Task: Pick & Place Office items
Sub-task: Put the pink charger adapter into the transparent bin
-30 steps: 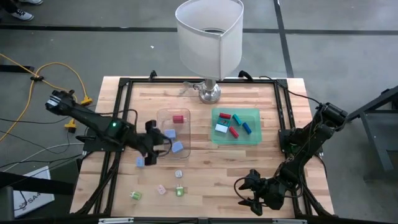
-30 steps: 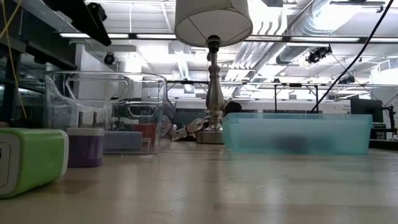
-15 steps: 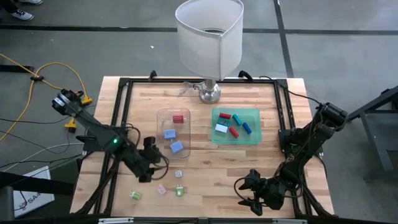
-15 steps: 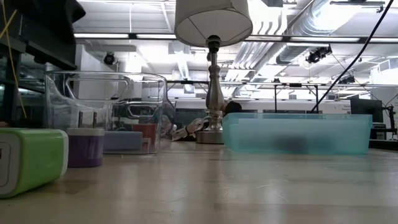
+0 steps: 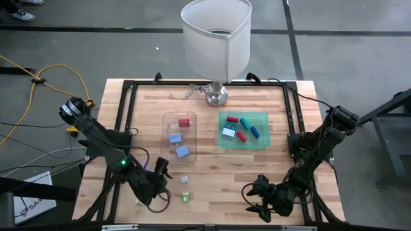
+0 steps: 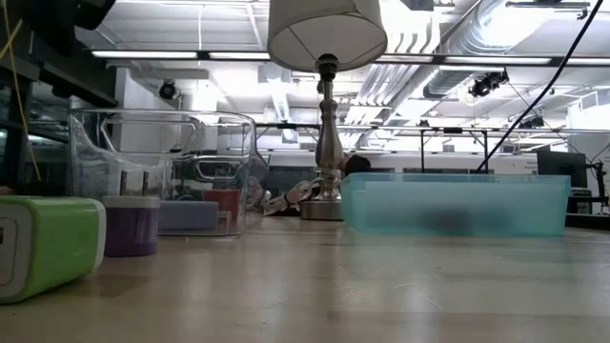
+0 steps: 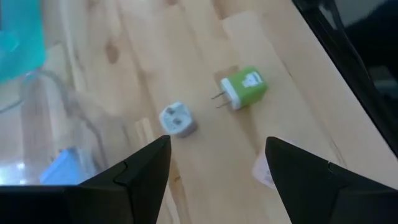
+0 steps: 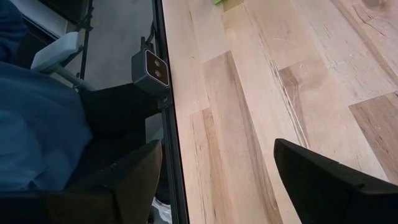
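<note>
Left gripper [image 5: 160, 185] hovers over the front left part of the wooden table [image 5: 212, 173], its two dark fingers [image 7: 134, 171] spread wide with nothing between them. Seen past those fingers, a green charger plug [image 7: 244, 89] lies on its side with its prongs pointing away from its body, and a small pale round-faced piece [image 7: 177, 119] sits near it, apart from it. From above, the green plug [image 5: 186, 197] and the pale piece [image 5: 184, 179] lie just beside the gripper, toward the table's middle. Behind them stands the clear tray [image 5: 178, 136], holding a red block [image 5: 185, 122] and two pale blue blocks [image 5: 175, 138]. Right of it, the green tray [image 5: 243, 130] holds red, blue, teal and white pieces. A lamp [image 5: 216, 45] stands at the back edge. At the front right corner the right gripper [image 5: 257, 199] waits, fingers also wide apart and empty, above bare wood.
</note>
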Robot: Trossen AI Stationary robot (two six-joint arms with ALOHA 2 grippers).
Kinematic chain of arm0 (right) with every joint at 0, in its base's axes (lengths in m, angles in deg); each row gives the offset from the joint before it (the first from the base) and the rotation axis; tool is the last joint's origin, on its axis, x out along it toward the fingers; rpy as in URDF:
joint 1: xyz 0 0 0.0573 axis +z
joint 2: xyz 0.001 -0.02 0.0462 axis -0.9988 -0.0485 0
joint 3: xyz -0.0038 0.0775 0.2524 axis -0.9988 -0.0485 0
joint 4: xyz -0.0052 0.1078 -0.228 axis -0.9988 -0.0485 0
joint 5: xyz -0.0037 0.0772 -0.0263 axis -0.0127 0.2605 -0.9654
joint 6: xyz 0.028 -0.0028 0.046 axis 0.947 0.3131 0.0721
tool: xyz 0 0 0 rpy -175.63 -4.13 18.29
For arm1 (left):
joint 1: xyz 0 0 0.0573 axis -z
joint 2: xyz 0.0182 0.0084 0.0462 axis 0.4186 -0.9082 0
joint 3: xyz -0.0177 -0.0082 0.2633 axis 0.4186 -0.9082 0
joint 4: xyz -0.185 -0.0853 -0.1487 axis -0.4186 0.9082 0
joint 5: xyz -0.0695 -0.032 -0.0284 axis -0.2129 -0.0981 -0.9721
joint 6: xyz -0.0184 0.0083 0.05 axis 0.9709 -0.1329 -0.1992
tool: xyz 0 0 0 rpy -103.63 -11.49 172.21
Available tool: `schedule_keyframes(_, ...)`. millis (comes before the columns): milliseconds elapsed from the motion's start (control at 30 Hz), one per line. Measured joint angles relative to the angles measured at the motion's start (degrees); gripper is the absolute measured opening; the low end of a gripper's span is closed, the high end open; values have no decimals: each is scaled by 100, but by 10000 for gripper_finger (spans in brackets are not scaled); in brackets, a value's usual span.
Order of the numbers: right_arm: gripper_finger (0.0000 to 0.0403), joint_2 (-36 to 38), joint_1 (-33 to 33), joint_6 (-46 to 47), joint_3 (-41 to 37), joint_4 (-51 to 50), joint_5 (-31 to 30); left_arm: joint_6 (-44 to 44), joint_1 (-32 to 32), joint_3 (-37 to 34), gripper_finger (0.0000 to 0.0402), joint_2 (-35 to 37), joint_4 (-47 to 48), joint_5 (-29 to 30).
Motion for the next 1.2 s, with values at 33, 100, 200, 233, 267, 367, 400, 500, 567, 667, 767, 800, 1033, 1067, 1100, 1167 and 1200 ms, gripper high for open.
schedule_keyframes(33,298,0,-2,2,0,0,0,-117,26,0,253,-57,-40,-15)
schedule_keyframes(100,298,0,0,2,0,0,-2,-232,42,0,253,-161,-48,-138)
schedule_keyframes(200,298,0,-1,0,-1,0,-2,-228,14,0,253,-323,-52,-538)
schedule_keyframes(233,298,1,-1,2,0,0,-1,-180,-10,0,253,-365,-68,-687)
schedule_keyframes(267,298,0,-1,0,-2,-1,-1,-119,-32,0,253,-400,-89,-854)
schedule_keyframes(367,298,0,-1,1,-1,0,-2,36,-111,-1,253,-442,-177,-1291)
schedule_keyframes(400,298,0,0,2,-1,-2,-2,42,-131,-1,253,-442,-188,-1389)
schedule_keyframes(500,298,0,-2,1,-1,0,-1,-90,-158,-2,253,-442,-180,-1450)
schedule_keyframes(567,298,0,-2,0,0,0,-2,-199,-156,0,253,-442,-176,-1364)
schedule_keyframes(667,298,0,0,2,0,0,-2,-222,-156,-2,253,-507,-181,-1323)
schedule_keyframes(767,298,0,-1,0,0,0,-2,-219,-156,-4,253,-668,-194,-1332)
schedule_keyframes(800,298,0,-1,2,-1,0,0,-217,-154,-4,253,-736,-199,-1339)
schedule_keyframes(1033,298,0,0,1,-2,-1,-2,-178,-15,-11,253,-1103,-427,-1399)
schedule_keyframes(1067,298,0,-1,1,0,0,-2,-158,2,-11,253,-1137,-445,-1395)
schedule_keyframes(1100,298,0,0,2,-1,-2,-1,-133,13,-11,253,-1168,-471,-1382)
schedule_keyframes(1167,298,0,-1,0,-1,-1,-1,-99,14,-11,253,-1207,-463,-1351)
schedule_keyframes(1200,298,0,-1,0,-1,-1,-1,-91,14,-11,253,-1241,-487,-1330)
